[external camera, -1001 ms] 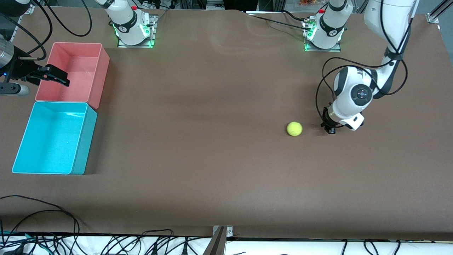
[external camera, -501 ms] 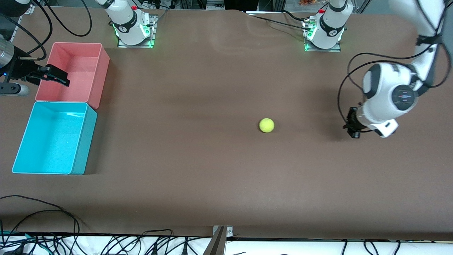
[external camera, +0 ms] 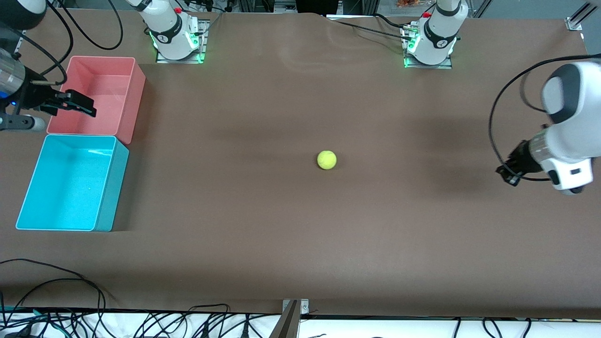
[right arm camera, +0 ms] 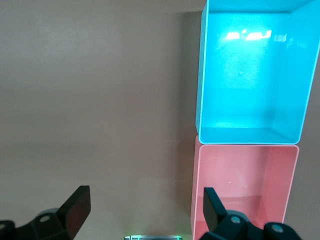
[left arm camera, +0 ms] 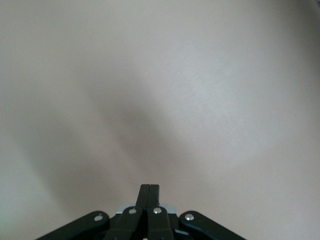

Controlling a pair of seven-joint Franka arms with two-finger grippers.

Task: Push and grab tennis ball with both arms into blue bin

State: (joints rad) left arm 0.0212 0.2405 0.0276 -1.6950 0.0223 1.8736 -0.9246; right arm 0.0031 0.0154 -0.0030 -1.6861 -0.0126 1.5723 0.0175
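Premises: a robotics laboratory; two arm bases (external camera: 176, 35) are bolted to a brown-covered worktop (external camera: 300, 225). Loose black cables (external camera: 70, 300) trail along its edge; aluminium framing (external camera: 580, 16) stands at a corner.

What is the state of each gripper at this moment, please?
Left gripper: jaws closed, holding nothing, above bare table at the left arm's end.
Right gripper: jaws open, holding nothing, over the pink bin.

A matt brown covering is seen over the table (external camera: 263, 225), smooth but for a slight ripple near the upper edge of the frame. The ball (external camera: 326, 159) is covered in fuzzy felt. Glossy plastic is shown by the blue bin (external camera: 70, 183), where light is reflected from its floor, and by the pink bin (external camera: 101, 96). The arm shells are of smooth, shiny white plastic.
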